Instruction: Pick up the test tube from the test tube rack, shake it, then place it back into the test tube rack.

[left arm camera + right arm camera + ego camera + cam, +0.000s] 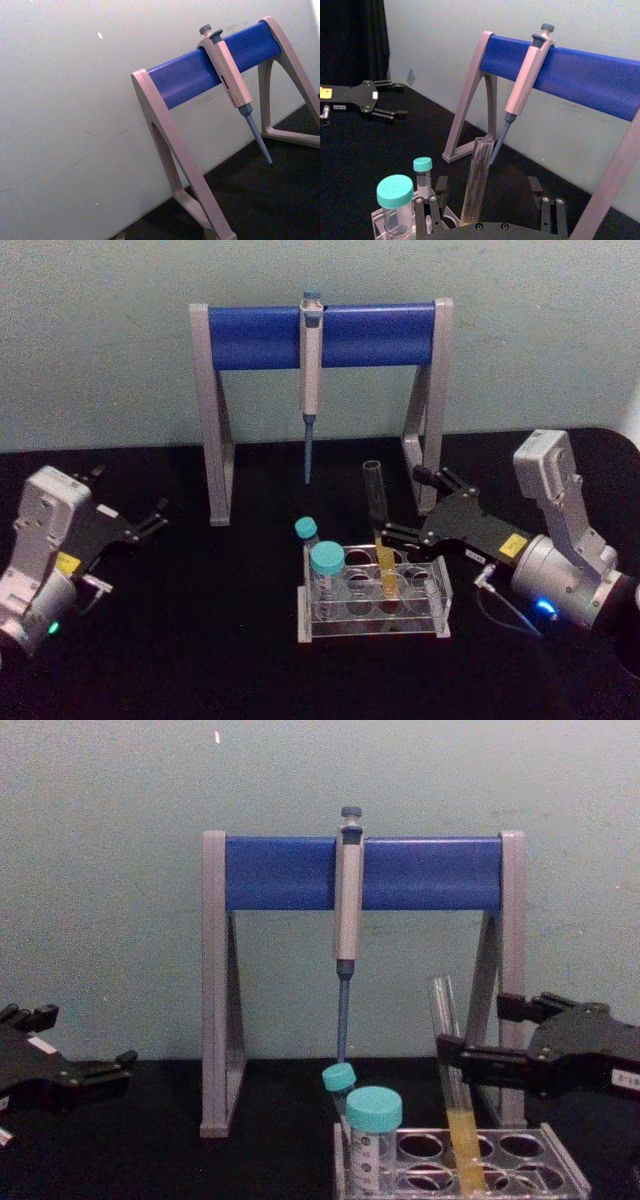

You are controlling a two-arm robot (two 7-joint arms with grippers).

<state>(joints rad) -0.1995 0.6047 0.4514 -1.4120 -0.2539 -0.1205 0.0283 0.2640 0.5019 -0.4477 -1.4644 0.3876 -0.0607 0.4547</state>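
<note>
Head view is showing the right gripper reaching in from the right with its jaws spread wide around the test tube and clamping nothing. One fingertip is sitting just beside the glass while the other is standing well off it. The tube is standing in the test tube rack, leaning a little, its bare upper length rising above the top plate. To my eye the grasp is only being lined up. The wrist should be centring the tube between the pads, closing gently on the glass above the plate, then lifting along the tube's own lean so the rack is not dragged. The tube is carrying yellow liquid in its lower part and has no cap, so any shake is calling for restraint. Two teal-capped tubes are occupying the rack's left end, and I cannot tell what they hold. The left gripper is idling at the table's left, open and empty.
</note>
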